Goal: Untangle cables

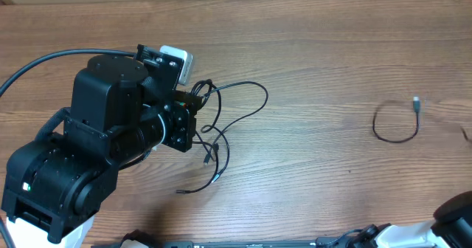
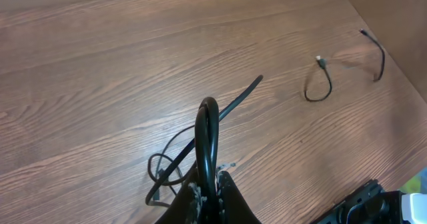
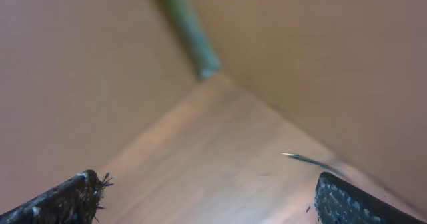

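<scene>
Grips one tangled bunch of thin black cables [image 1: 214, 130] in clenched left gripper [image 2: 208, 184] at 9 o'clock above brown wooden table [image 1: 310, 56]. Has right gripper [image 3: 207, 201] spread wide, empty. Farther, toward 3 o'clock, counts two loose cords: curled cord [image 2: 329, 87], then edge cord [image 2: 383, 61].

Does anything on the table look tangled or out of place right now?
Yes: a knot of cables hangs from the left tool, which is shut on a loop of them. A lone cable lies curled far to the right.

Wood-grain table [image 1: 332, 41], brown, matte — even light, soft shadows. Plain tan panels [image 3: 320, 64] enclose its far edges, meeting at a corner; a blurred green rod [image 3: 190, 31] runs down to it.
</scene>
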`<state>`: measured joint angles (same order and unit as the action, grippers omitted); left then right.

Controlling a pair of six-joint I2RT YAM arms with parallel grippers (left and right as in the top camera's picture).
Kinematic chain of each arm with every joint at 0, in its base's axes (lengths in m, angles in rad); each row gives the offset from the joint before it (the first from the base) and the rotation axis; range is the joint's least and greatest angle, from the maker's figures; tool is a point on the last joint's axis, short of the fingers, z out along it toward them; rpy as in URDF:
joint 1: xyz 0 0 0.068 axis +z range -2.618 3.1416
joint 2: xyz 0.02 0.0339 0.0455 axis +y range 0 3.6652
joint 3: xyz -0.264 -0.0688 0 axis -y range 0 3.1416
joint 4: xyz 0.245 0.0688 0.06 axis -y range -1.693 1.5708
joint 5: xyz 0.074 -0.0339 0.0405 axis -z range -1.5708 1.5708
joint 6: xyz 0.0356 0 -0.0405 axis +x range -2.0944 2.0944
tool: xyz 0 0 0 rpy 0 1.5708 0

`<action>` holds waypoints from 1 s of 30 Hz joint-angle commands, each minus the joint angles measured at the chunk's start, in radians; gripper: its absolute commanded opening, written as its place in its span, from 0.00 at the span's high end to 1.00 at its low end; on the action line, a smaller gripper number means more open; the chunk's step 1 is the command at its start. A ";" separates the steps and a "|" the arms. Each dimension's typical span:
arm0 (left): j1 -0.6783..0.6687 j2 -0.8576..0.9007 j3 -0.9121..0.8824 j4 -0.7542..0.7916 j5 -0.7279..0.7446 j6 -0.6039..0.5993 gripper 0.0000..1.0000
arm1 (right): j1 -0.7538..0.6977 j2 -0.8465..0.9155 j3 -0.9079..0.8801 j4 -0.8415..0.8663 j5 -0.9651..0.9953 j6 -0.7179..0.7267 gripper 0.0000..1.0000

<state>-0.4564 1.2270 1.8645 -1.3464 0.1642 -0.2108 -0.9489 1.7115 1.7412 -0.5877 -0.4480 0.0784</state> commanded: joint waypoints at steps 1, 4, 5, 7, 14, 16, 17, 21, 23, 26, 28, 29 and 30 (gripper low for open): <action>0.005 -0.005 0.003 0.008 0.013 -0.002 0.95 | 0.032 -0.055 0.043 -0.019 -0.211 0.008 0.00; 0.005 -0.005 0.003 0.009 0.013 0.005 0.94 | 0.071 -0.055 0.043 -0.075 -0.284 0.007 0.00; 0.005 -0.005 0.003 0.008 0.013 0.005 0.94 | 0.092 -0.055 0.043 -0.103 -0.288 0.007 0.00; 0.005 -0.005 0.003 0.008 0.013 0.005 0.94 | 0.131 -0.055 0.043 -0.154 -0.287 0.000 0.00; 0.005 -0.006 0.003 0.005 0.013 0.005 0.95 | 0.291 -0.044 0.040 -0.344 -0.286 -0.080 0.00; 0.005 -0.006 0.003 0.003 0.013 0.005 0.95 | 0.340 -0.031 0.033 -0.430 -0.269 -0.166 0.00; 0.005 -0.006 0.003 0.003 0.013 0.005 0.95 | 0.364 -0.021 0.027 -0.473 -0.246 -0.217 0.00; 0.005 -0.006 0.003 0.004 0.012 0.011 0.95 | 0.467 0.032 -0.021 -0.602 -0.047 -0.410 0.00; 0.005 -0.006 0.003 0.004 0.012 0.026 0.95 | 0.509 0.059 -0.048 -0.623 0.076 -0.441 0.00; 0.005 -0.006 0.003 0.002 0.012 0.032 0.94 | 0.544 0.082 -0.084 -0.595 0.150 -0.478 0.00; 0.005 -0.006 0.003 -0.004 0.011 0.032 0.94 | 0.550 0.084 -0.108 -0.588 0.203 -0.547 0.00; 0.005 -0.006 0.003 -0.008 0.008 0.032 0.94 | 0.550 0.084 -0.120 -0.590 0.224 -0.588 0.00; 0.005 -0.006 0.003 -0.008 0.008 0.034 0.94 | 0.549 0.084 -0.131 -0.595 0.241 -0.624 0.00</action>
<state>-0.4564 1.2270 1.8645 -1.3567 0.1642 -0.2020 -0.3954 1.8099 1.6287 -1.1812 -0.3344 -0.3977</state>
